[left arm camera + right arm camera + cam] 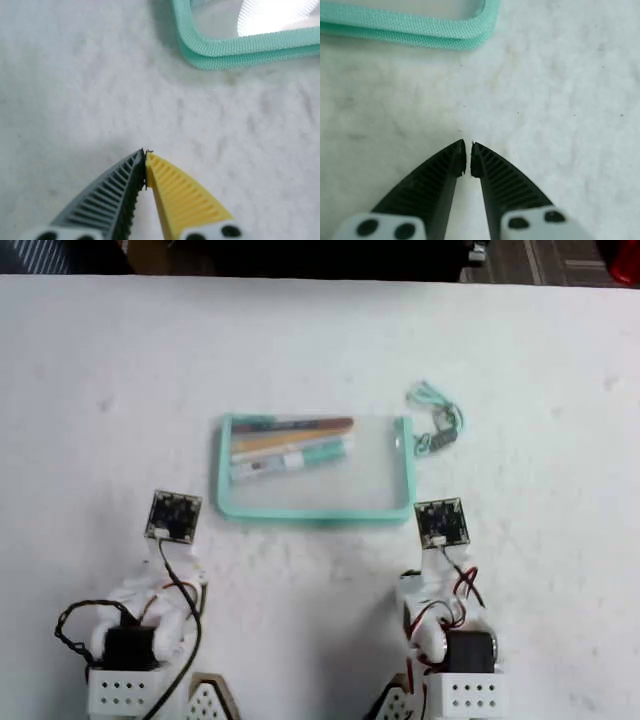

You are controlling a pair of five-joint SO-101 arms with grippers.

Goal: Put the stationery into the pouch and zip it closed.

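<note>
A clear pouch (315,465) with a mint-green border lies flat at the table's middle. Several pens and pencils (290,447) lie inside it along its far edge. A teal tassel and dark charm (438,422) hang off its right end. The left gripper (145,153), grey and yellow, is shut and empty just short of the pouch's near left corner (210,52). My right gripper (468,148), black, is shut with nothing in it, near the pouch's near right corner (470,37). In the high view both arms rest at the near edge, left (150,610) and right (445,600).
White table surface (100,370) stretches wide around the pouch on every side. Loose wires (70,625) loop beside the left arm's base. Dark floor and objects lie beyond the table's far edge.
</note>
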